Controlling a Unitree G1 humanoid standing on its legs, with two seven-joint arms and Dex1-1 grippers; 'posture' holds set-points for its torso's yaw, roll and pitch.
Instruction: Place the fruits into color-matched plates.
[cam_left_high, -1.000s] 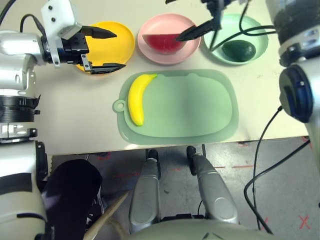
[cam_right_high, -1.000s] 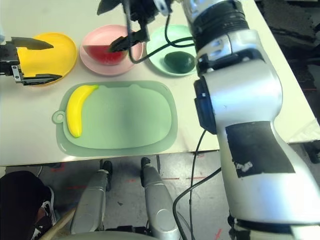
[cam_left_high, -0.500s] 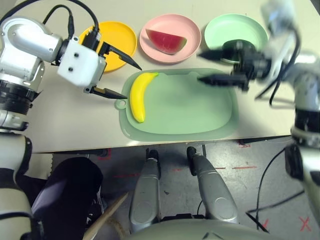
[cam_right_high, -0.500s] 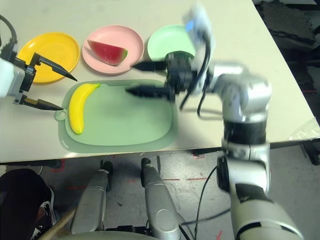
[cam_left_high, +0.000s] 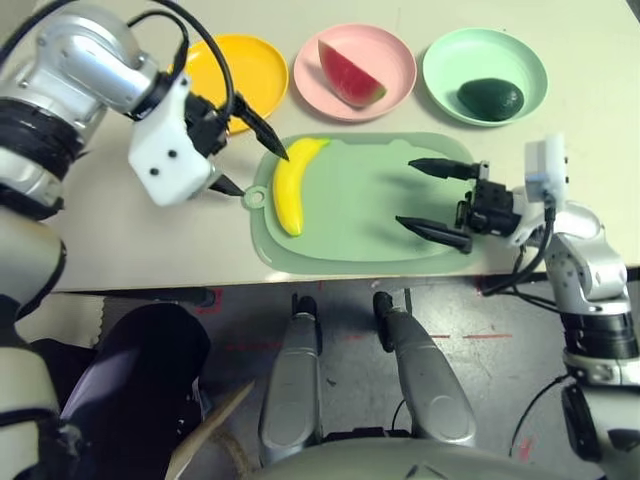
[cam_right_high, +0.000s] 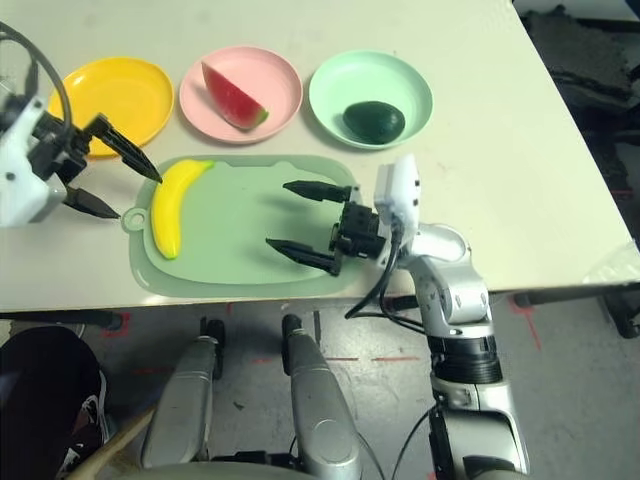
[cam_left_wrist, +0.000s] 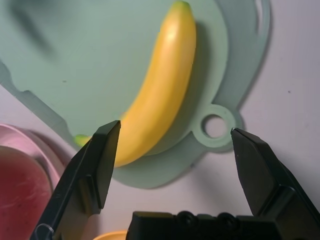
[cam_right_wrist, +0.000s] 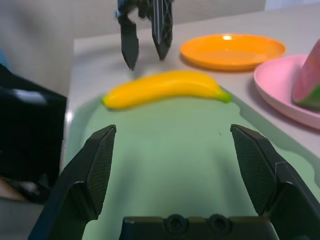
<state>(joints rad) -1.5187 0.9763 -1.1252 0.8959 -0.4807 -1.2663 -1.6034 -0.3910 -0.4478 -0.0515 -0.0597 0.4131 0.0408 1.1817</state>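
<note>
On the cutting mat (cam_left_high: 370, 215), at its nine o'clock edge, the banana (cam_left_high: 290, 185) is lying free. Left gripper (cam_left_high: 250, 150) is hovering beside it, fingers wide; right gripper (cam_left_high: 432, 198), at three o'clock, is gaping empty.

Left wrist view: I get the watermelon wedge (cam_left_wrist: 17, 192) & pink plate (cam_left_wrist: 37, 150) cut off at edge. Right wrist view: wedge cropped too. Yellow-orange plate (cam_left_high: 245, 62) partly behind left arm.
</note>
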